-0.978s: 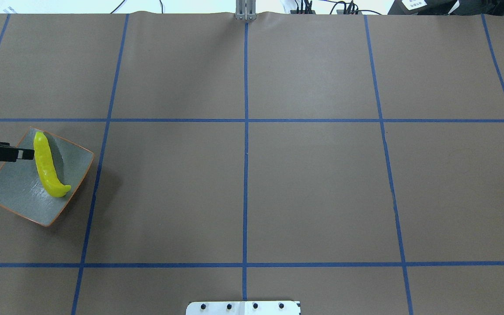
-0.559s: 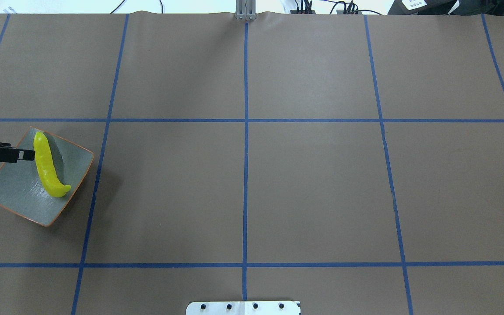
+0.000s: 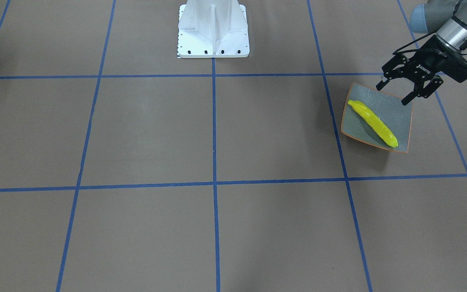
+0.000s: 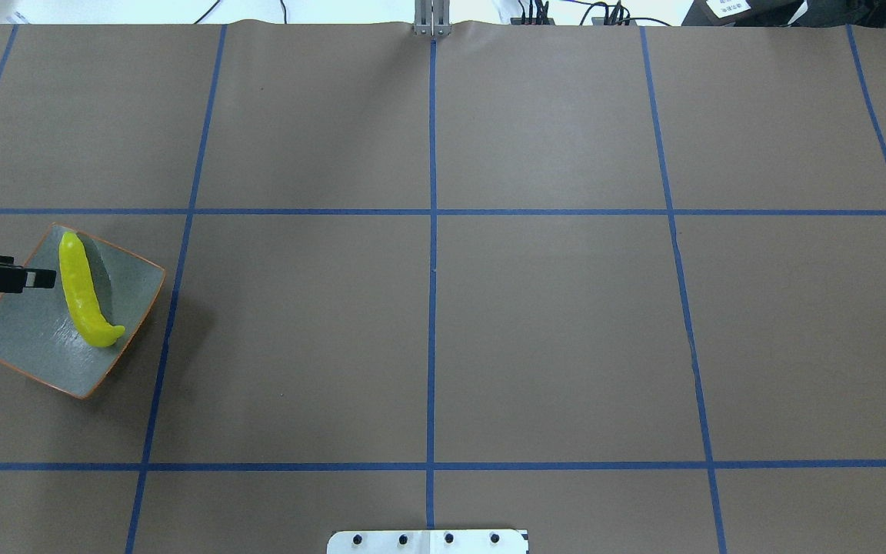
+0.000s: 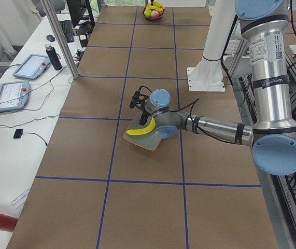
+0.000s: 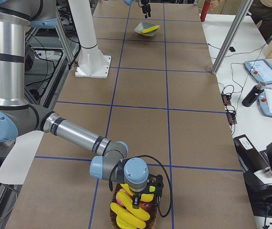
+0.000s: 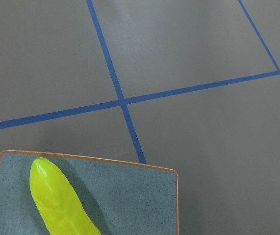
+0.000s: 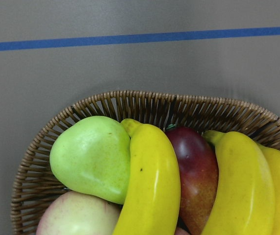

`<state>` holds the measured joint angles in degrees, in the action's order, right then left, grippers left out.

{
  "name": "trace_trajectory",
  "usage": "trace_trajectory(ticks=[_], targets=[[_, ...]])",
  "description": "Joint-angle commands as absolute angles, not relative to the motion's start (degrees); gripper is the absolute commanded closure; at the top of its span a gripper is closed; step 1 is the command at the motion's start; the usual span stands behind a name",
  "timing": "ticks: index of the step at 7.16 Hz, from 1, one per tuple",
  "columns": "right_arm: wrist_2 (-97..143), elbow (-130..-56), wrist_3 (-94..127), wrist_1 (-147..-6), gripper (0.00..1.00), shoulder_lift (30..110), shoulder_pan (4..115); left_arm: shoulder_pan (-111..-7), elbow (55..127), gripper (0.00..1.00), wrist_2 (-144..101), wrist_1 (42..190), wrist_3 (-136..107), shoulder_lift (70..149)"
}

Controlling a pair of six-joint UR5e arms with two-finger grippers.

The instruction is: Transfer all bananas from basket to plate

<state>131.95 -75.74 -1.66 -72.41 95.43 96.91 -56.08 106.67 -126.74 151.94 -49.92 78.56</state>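
Left gripper (image 3: 392, 95) has backed off the plated banana (image 3: 373, 123), fingers wide; right gripper (image 6: 136, 204) fingers wide too. Remaining bananas (image 8: 149, 181) look glossy, probably slippery: grip mid-length.

A green pear (image 8: 88, 154) touches a pinkish fruit (image 8: 76, 218), a red fruit (image 8: 196, 171) nearby.

Below the left claw (image 3: 392, 94), its fingers apart, the plate (image 3: 399, 111) lies bare up to the banana (image 3: 373, 123) just beyond. Under the right claw (image 6: 139, 199) the basket (image 8: 144, 105) is crowded: bananas (image 8: 152, 186), pear (image 8: 88, 156), apple (image 8: 76, 215) and red fruit (image 8: 196, 176) press together.
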Motion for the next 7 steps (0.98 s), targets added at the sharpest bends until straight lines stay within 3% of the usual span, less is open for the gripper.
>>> trace_trajectory(ticks=[1,5,6,7], targets=[[131.93,-75.68,3.74,-68.41,0.04,94.83,94.06,-56.07,106.61,0.00,-126.74,152.14,-49.92,78.22],[130.69,-71.54,4.04,-61.27,0.05,96.76,91.76,-55.90,106.61,0.00,-126.74,152.14,-49.92,78.40],[130.43,-71.63,4.22,-61.26,0.19,96.85,91.50,-55.90,106.61,0.00,-126.74,152.14,-49.92,78.49],[130.43,-71.63,4.31,-61.35,0.76,96.59,91.23,-55.90,106.61,0.00,-126.74,152.14,-49.92,78.49]])
